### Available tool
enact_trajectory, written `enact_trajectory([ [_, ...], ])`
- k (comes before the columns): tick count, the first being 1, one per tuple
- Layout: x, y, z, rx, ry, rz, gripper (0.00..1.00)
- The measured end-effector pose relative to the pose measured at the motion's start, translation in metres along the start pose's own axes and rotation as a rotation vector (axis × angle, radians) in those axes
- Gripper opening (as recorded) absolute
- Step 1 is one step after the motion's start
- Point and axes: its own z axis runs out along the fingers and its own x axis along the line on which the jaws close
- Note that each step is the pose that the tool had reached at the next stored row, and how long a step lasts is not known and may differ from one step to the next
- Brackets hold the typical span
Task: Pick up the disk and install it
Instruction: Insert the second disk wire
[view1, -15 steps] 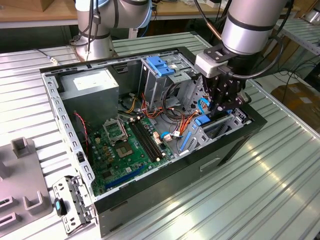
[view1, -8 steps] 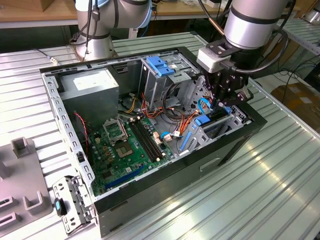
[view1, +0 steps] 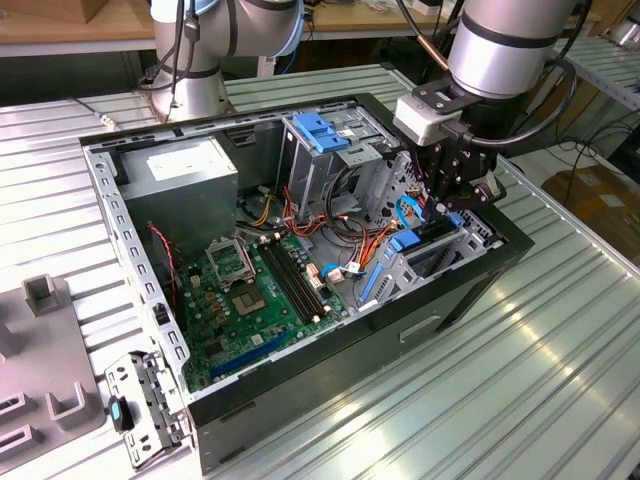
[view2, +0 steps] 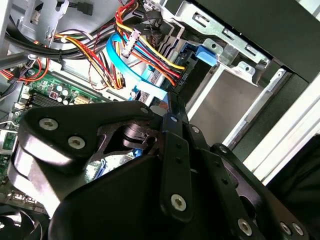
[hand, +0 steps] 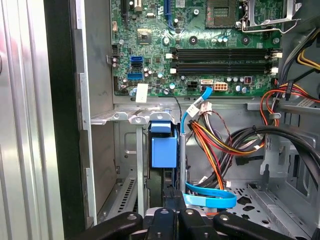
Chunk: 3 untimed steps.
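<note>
Now the end effector (view1: 455, 195) sits low inside the open computer case (view1: 470, 290), at the drive bay (view1: 425, 250) on the exterior view's right.
Its fingers are closed. The disk (hand: 164, 150) appears in the first wrist view as a blue-railed block standing edge-on in the bay slot, apparently partway seated. Loose power wires (hand: 220, 142) and a flat blue data cable (hand: 210, 200) lie just beside it; a push could snag or pinch them, and a tilted disk might jam in the rails. Room is tight: metal bay walls flank the slot closely, with the motherboard (view1: 255, 290) near.
</note>
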Motion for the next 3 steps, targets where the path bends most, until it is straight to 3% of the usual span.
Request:
enact_trajectory([
  [3,0.0000,0.0000,0.0000,0.0000,0.0000,0.000,0.11],
])
